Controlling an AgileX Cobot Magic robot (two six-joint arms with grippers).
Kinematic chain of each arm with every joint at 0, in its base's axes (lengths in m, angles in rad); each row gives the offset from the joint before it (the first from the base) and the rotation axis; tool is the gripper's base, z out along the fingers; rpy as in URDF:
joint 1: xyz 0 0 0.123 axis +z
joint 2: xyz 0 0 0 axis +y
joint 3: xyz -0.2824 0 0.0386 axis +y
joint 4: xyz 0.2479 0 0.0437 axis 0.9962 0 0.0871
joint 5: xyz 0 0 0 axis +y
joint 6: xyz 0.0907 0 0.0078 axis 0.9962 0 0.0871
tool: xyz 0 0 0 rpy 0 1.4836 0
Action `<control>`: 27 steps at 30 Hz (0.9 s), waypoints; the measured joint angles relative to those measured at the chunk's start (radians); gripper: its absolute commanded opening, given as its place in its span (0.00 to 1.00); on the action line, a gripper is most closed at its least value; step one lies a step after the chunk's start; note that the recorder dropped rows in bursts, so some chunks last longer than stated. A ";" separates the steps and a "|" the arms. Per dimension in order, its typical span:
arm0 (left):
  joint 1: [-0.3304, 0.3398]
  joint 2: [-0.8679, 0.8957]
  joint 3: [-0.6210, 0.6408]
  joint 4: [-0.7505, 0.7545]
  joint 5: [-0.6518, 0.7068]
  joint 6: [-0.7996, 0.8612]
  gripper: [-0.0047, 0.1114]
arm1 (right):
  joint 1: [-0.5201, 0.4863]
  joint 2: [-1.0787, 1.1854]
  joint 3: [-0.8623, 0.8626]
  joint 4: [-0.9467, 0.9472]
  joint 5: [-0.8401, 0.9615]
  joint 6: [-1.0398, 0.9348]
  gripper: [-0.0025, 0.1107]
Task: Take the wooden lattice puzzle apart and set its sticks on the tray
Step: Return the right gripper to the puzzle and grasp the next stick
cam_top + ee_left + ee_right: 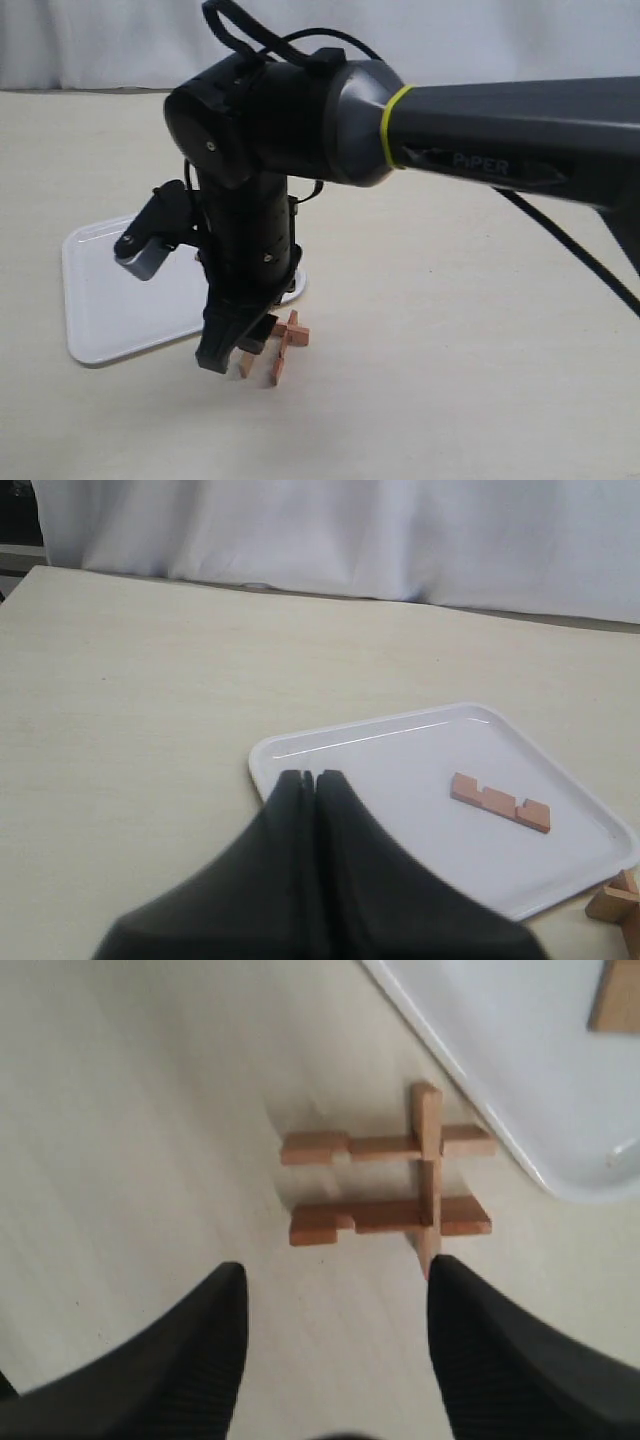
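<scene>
Right gripper (335, 1272) jaws apart, hovering over the puzzle (388, 1185), now 3 interlocked pieces on the surface (140, 1110) just beside the tray (330, 742). 1 stick (500, 802) lies on the tray; left gripper (315, 778) fingers together, holding nothing. Risk: 1 jaw sits close to the cross stick (427, 1120) end, so a descent may knock it or drag all 3 instead of freeing 1.

The wooden puzzle (385, 1147) is matt, the plastic tray (390, 780) glossy smooth.
</scene>
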 measured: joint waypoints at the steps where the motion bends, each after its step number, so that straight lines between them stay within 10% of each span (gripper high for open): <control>1: 0.000 0.000 0.000 0.000 0.000 0.000 0.04 | -0.013 0.000 0.011 0.000 0.000 -0.003 0.48; 23: 0.000 0.000 0.000 0.000 0.000 0.000 0.04 | -0.046 -0.002 0.271 -0.080 -0.245 -0.104 0.47; 27: 0.000 0.000 0.000 0.000 0.000 0.000 0.04 | -0.046 -0.002 0.282 -0.083 -0.318 -0.102 0.29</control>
